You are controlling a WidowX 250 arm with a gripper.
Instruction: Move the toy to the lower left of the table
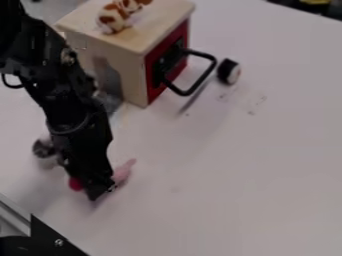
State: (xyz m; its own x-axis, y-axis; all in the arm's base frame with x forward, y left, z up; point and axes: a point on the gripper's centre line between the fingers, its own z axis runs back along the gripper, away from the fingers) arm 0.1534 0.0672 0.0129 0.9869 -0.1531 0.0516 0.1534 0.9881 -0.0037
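Hanging at seven o'clock, the black gripper (100, 189) overlaps a tapered pink toy (123, 171); open or closed, I can't tell. Smooth, pale table (240, 200); blocky wooden box (143, 36) at eleven.

The black arm (50, 75) slants down to the gripper (101, 191), its wrist (70, 122) bulking just above it. The gripper hangs steeply, pointing downward at a slight tilt. Farther up, a thin cable (7, 85) loops off the arm.

Toy (123, 172): pink
Round bit (75, 184): pinkish red
Box (143, 37): light tan, red front
Handle (206, 77): black
Figure (112, 19): white, brown patches
Table (254, 190): pale grey
Gripper (100, 191): black
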